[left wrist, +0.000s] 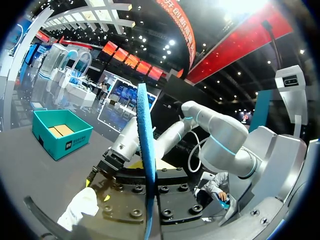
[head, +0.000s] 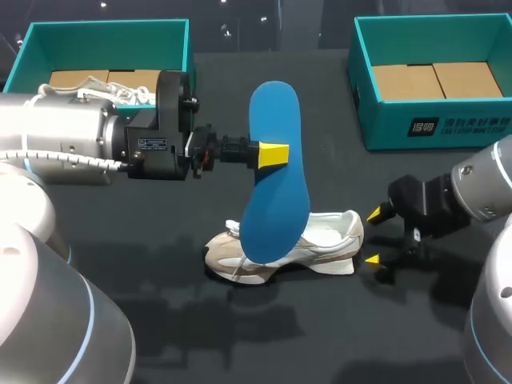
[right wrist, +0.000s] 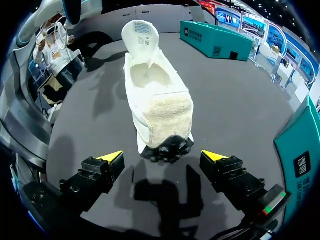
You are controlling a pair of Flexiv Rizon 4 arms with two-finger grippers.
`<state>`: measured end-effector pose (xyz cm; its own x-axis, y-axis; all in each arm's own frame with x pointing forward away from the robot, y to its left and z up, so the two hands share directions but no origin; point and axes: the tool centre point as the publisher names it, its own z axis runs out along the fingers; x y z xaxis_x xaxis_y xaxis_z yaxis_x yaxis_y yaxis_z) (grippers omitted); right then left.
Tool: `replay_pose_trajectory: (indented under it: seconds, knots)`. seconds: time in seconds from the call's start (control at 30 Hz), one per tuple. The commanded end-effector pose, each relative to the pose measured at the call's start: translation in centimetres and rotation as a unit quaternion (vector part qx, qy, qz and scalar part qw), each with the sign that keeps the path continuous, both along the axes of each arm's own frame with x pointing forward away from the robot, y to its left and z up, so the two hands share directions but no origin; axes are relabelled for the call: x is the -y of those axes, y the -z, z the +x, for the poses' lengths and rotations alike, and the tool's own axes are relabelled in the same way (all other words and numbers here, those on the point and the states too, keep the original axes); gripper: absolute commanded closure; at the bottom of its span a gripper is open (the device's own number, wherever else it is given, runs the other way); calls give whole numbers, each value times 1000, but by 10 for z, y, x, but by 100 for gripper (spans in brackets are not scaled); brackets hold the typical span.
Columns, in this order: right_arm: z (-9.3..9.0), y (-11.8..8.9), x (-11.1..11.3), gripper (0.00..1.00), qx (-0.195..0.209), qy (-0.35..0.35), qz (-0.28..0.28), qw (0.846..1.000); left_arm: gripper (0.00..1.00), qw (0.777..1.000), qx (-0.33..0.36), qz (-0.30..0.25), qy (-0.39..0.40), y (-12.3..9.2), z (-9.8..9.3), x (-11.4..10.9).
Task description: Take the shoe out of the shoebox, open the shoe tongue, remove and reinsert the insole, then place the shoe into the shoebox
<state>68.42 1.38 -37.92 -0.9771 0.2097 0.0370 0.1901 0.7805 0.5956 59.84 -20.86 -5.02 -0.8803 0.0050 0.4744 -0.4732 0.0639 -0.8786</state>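
- Insole (head: 276, 172) out of the shoe, in the air above the table's middle, lower end hanging over the shoe's laced front.
- Pinched at one long edge by left gripper (head: 274, 154), fingers closed on it from both sides; seen edge-on in the left wrist view.
- Shoe (head: 328, 236) on its sole on the table, out of either box, heel toward right gripper (head: 374, 237).
- Tongue (right wrist: 141, 37) folded up and forward, mouth of the shoe wide open.
- Right gripper low on the table just behind the heel, fingers spread wide, one to each side, holding nothing.
- Step in hand, by the look of it: removal done, reinsertion next.
- Next move likely calls for tipping the insole toe-first into the open mouth, then sliding it flat; probably also a steadying hold at the heel, to keep the shoe from skidding.
- Right box (head: 432, 124) at the back: only its brown cardboard floor showing.
- Left box (head: 104, 36) at the back: cardboard floor plus a white item (head: 120, 90), partly hidden behind the left arm; cannot tell what.
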Motion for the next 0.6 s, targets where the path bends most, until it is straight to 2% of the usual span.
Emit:
replay_pose_trajectory:
  seconds: [0.03,0.23,0.3,0.6]
  knots:
    - [0,-6,-8,0,-12,12,-111,994,100,1000,0,-1,-1,1,-1,1]
    - [0,-10,-11,0,-18,30,-183,983,100,1000,0,-1,-1,1,-1,1]
    - [-1,-13,-9,0,-29,54,-229,972,100,1000,0,-1,-1,1,-1,1]
    - [-1,-13,-9,0,-29,54,-229,972,100,1000,0,-1,-1,1,-1,1]
